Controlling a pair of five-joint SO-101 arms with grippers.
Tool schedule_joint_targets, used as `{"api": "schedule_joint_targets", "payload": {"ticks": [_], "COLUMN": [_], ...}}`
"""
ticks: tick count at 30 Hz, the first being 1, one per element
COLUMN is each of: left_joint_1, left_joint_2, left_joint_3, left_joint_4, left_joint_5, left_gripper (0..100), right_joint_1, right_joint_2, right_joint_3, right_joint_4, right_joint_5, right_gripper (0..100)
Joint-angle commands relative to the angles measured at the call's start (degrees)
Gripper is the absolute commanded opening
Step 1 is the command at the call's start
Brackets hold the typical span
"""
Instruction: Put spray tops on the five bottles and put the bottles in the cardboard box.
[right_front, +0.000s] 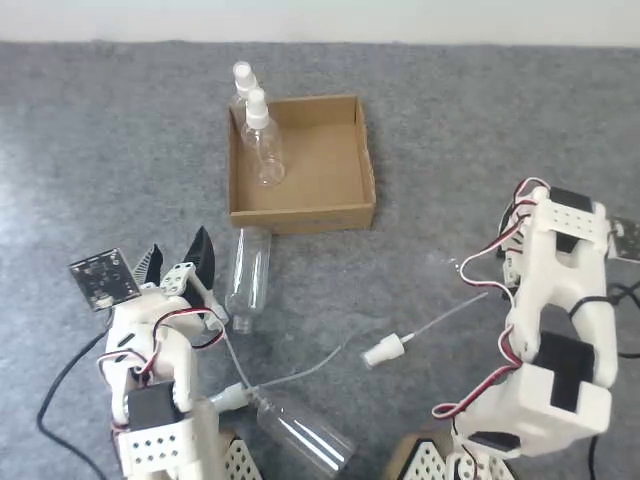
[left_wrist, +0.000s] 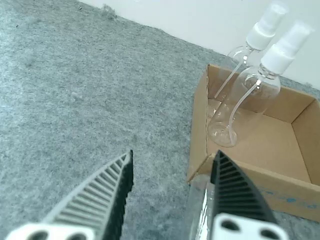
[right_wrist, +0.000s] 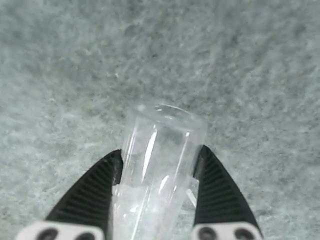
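Left gripper (left_wrist: 174, 156), closest to its wrist lens, stands released, holding nothing. Just at its 3 o'clock in the high view lies an uncapped bottle (right_front: 248, 278), long axis 12-to-6, neck toward 6 (base toward the cardboard box (right_front: 300, 215)). Right gripper (right_wrist: 160, 152) is opening over a clear plastic piece, holding nothing. One loose spray top (right_front: 384, 351) sits at the uncapped bottle's 4 o'clock.
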Motion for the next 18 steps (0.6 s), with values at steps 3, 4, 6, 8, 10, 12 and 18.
{"api": "schedule_joint_targets", "payload": {"ticks": [3,4,6,8,10,12,18], "left_joint_1": [-0.18,-0.18,-0.18,-0.18,-0.18,-0.18,-0.18], "left_joint_2": [0.88,0.88,0.88,0.88,0.88,0.88,0.88], "left_joint_3": [-0.75,-0.75,-0.75,-0.75,-0.75,-0.75,-0.75], "left_joint_4": [0.35,0.35,0.35,0.35,0.35,0.35,0.35], "left_joint_5": [-0.53,-0.53,-0.53,-0.53,-0.53,-0.53,-0.53], "left_gripper": [24,24,24,24,24,24,24], "right_joint_1": [0.66,0.66,0.75,0.92,1.01,1.01,0.92], "right_joint_2": [-2.59,-2.59,-2.68,-3.03,-3.03,-3.03,-3.12], "right_joint_3": [1.93,2.11,2.29,2.46,2.46,2.46,2.11], "right_joint_4": [0.92,0.92,0.92,0.92,0.92,0.92,0.92], "right_joint_5": [-0.18,0.53,1.23,1.32,1.41,1.32,1.23], "right_gripper": [16.2,16.9,17.7,17.7,17.7,17.7,19.9]}}
